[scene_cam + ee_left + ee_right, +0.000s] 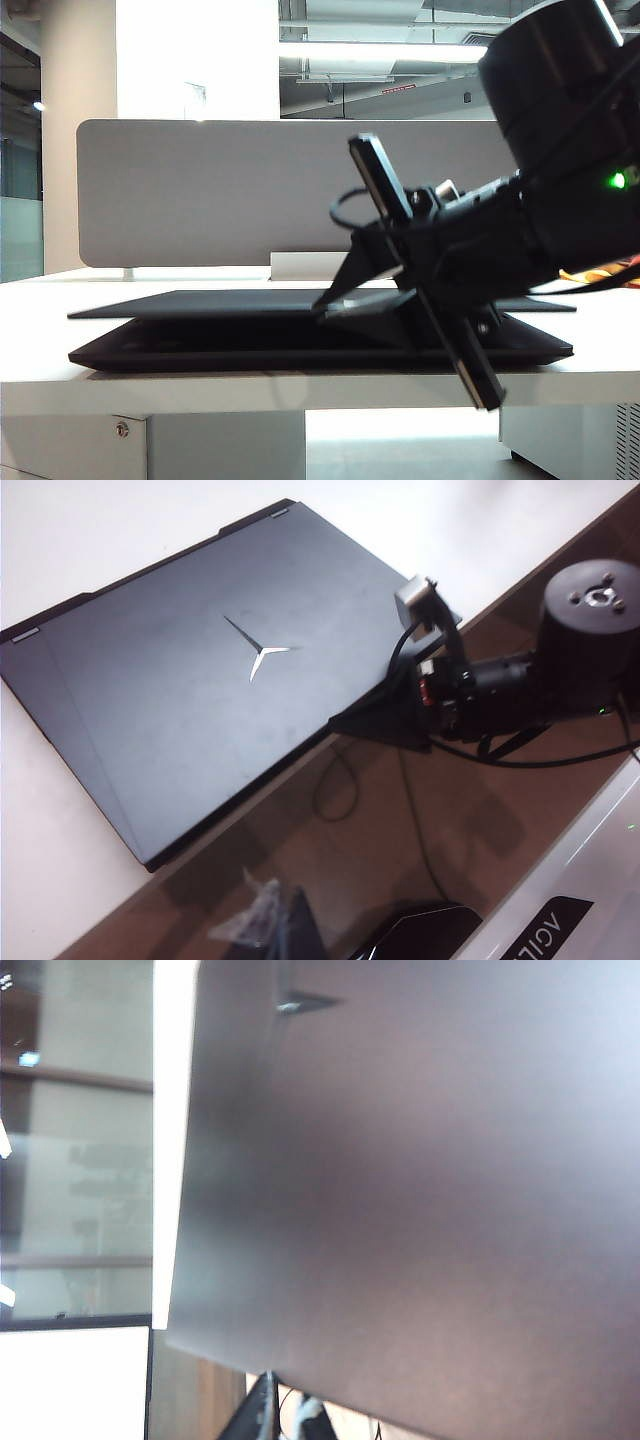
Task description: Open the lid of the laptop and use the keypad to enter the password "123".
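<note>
So the laptop (pixel 300 340) sits flat on the white desk (pixel 60 380), right in front of the grey divider panel (pixel 220 190), and the lid (pixel 230 302) is cracked open just a sliver: from the side there's a thin gap between it and the base, wider toward the front edge. The right gripper (pixel 335 300) is at that front edge, fingers (pixel 352 275) drawn together into a narrow point and pushed in under the rim of the lid, so it is lifting it rather than clamped on it. From the left wrist view the same right gripper (pixel 345 720) shows up as a dark wedge at the lid's (pixel 200 680) front edge, a bit off from the silver three-pointed emblem (pixel 262 652) in the middle of the panel, with the rest of the arm (pixel 560 660) hanging out over the brown floor beyond the desk. The right wrist view is mostly filled by the lid's matte surface (pixel 420 1190), very close and blurry. The left gripper isn't visible in any view, so no telling whether it's open or closed. The keypad is hidden under the lid.
</note>
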You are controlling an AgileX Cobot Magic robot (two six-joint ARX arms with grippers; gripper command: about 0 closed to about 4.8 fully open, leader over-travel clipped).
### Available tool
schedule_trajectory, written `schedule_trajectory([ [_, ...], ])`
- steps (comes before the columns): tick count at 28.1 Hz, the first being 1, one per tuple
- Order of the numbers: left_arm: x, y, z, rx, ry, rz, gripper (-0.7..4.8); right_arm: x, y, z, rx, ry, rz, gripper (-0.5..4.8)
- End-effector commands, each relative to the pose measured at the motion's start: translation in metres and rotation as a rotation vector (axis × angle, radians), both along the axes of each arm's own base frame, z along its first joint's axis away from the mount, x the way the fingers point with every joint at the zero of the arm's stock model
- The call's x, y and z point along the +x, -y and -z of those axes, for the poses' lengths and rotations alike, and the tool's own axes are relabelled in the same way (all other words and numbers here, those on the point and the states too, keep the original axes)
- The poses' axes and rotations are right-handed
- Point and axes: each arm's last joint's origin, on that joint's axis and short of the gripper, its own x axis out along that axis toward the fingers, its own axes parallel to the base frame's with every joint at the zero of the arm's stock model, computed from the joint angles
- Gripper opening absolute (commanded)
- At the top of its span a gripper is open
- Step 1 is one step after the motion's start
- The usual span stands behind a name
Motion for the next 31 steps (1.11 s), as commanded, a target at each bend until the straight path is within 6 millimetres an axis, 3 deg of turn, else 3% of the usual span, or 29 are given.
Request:
schedule_trajectory([
  [1,0.000,0.000,0.000,-0.001,0.004,-0.001,-0.06,0.012,0.003,-0.032,0.090,0.211,0.080,-0.02],
  [9,0.000,0.000,0.000,0.000,0.003,-0.001,-0.06,0.025,0.019,-0.057,0.076,0.301,0.106,-0.02],
  [16,0.000,0.000,0.000,0.004,-0.001,-0.002,-0.06,0.061,0.011,-0.105,0.014,0.404,0.054,-0.02],
  [19,0.000,0.000,0.000,0.004,0.000,-0.002,-0.06,0.069,0.010,-0.116,-0.018,0.407,0.032,-0.02],
  [26,0.004,0.002,-0.001,0.000,0.026,-0.019,-0.06,0.064,0.005,-0.108,-0.026,0.336,-0.134,-0.02],
  [31,0.009,0.007,0.000,0.011,0.019,-0.016,-0.06,0.041,-0.010,-0.112,-0.083,0.361,-0.281,-0.02],
])
